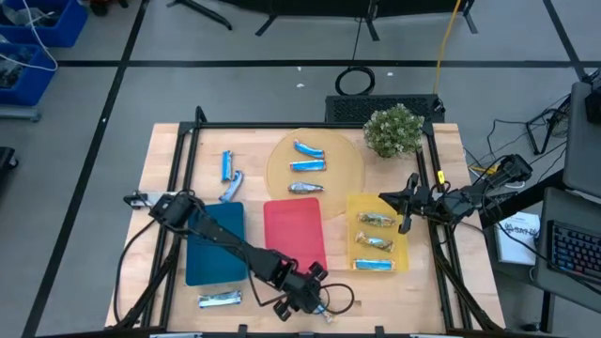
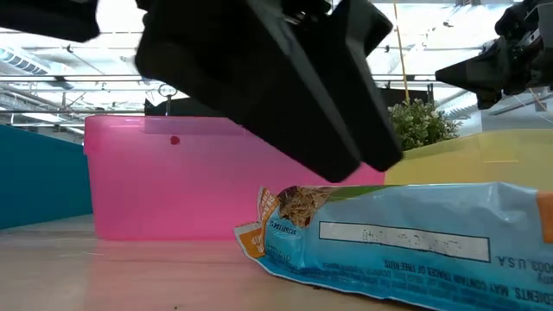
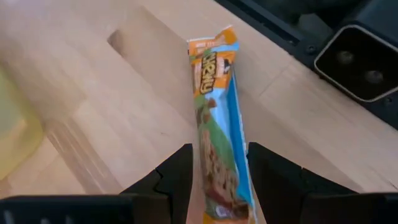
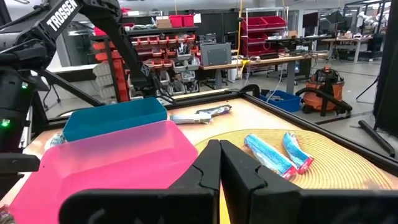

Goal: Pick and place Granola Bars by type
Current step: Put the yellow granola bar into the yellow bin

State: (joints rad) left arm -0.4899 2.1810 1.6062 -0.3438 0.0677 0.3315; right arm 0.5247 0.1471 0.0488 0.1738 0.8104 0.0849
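1. In the high view the left gripper (image 1: 315, 302) at 6 o'clock covers most of the bar (image 3: 219, 134) between its fingers, so only a small end of that bar can be seen from above.
2. In the left wrist view the bar's lower end runs off the picture's edge.
3. In the low view a bar (image 2: 406, 242) is cut off at 3 o'clock, and its print is too blurred to read.
4. The dark arm (image 2: 276, 78) hides part of the pink tray (image 2: 173, 186) behind it.
5. The bars on the yellow tray (image 1: 402, 246) are too small for their labels to be read.
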